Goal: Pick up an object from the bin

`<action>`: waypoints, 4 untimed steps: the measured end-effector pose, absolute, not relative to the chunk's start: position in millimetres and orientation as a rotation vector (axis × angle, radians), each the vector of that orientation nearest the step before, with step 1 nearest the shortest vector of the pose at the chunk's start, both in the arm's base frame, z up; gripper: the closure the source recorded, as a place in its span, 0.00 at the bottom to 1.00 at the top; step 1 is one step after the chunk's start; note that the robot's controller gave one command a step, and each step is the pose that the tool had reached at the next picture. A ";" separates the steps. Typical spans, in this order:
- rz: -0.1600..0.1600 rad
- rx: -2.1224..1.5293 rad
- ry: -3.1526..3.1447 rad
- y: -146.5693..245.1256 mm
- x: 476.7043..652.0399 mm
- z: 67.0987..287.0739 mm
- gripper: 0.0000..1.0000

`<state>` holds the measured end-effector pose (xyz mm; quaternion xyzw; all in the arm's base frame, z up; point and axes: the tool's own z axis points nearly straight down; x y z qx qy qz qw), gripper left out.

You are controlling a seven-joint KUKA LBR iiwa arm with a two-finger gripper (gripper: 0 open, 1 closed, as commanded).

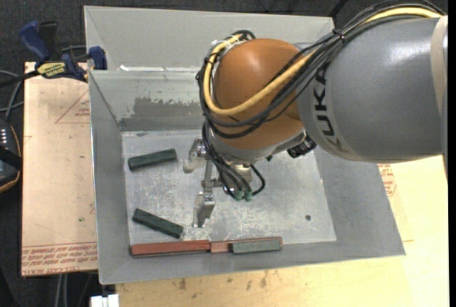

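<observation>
Gripper (204,207): we see it low over the middle of the bin (107,156); clenched or released, we cannot tell.
Nearest thing: dark green bar (157,223), just left, front-left floor, apart.

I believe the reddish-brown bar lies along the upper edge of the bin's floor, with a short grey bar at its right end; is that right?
Not quite: the camera view shows the reddish-brown bar along the lower edge of the bin's floor, not the upper. The short grey bar does sit at its right end.
</observation>
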<state>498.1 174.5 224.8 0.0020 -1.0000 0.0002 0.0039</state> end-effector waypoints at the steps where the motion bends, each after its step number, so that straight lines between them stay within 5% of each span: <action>1: -0.001 0.001 -3.141 173.5 499.9 228.8 0.00; 2: -0.005 -0.067 -3.148 176.1 497.1 181.7 0.00; 3: -0.003 -0.083 -3.144 179.1 497.2 158.8 0.00; 4: 0.000 0.268 -3.127 187.5 488.6 131.4 0.00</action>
